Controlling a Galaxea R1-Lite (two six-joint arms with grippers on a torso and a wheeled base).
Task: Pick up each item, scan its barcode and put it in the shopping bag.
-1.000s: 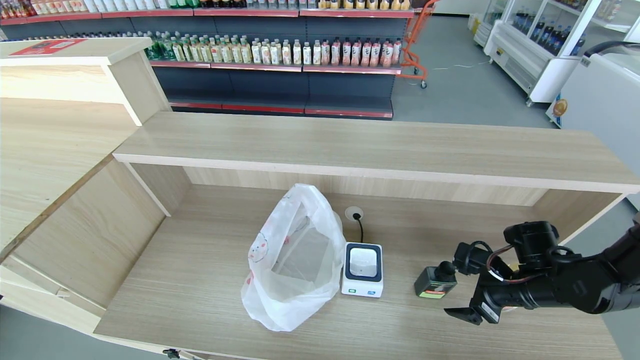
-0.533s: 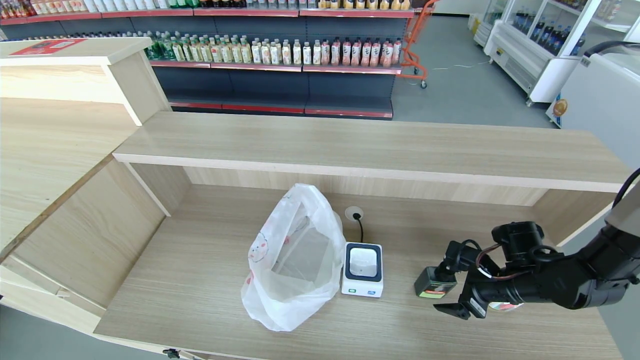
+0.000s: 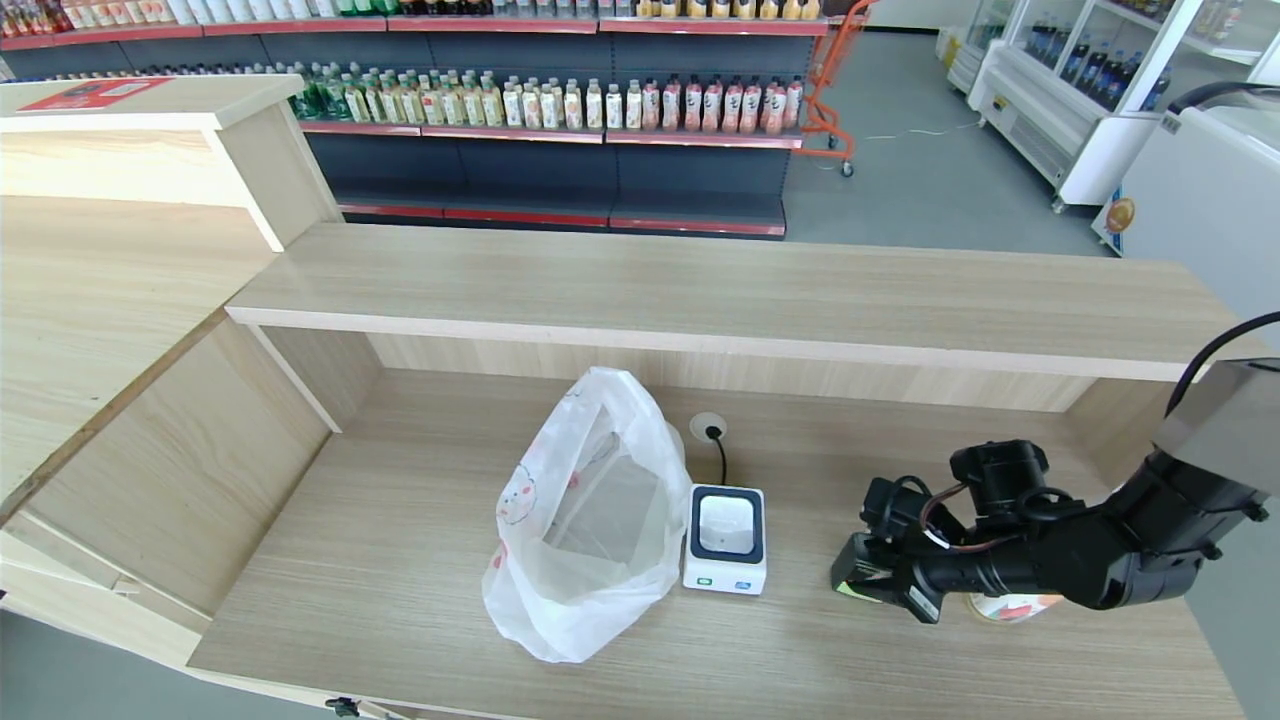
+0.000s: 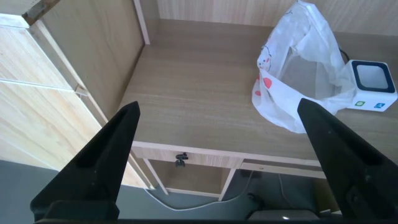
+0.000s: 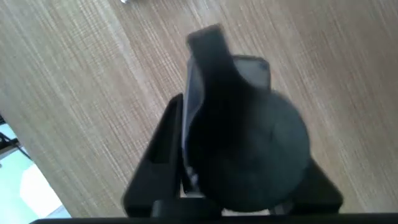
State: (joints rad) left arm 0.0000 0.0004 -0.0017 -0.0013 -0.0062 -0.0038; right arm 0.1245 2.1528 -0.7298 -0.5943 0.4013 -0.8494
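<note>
A small dark bottle with a round black cap and a green label stands on the counter right of the scanner. My right gripper is lowered over it, open, one finger on each side of the bottle. The white plastic shopping bag stands open left of the scanner. In the left wrist view my left gripper hangs open and holds nothing, off the counter's front left corner, with the bag and scanner farther away.
A white cup-like item with red print sits under my right forearm. The scanner's cable runs to a grommet at the back. A raised shelf overhangs the counter's far side; side walls close both ends.
My right gripper moved left and down, from beside the bottle to straddling it. The bottle, bag and scanner have stayed put.
</note>
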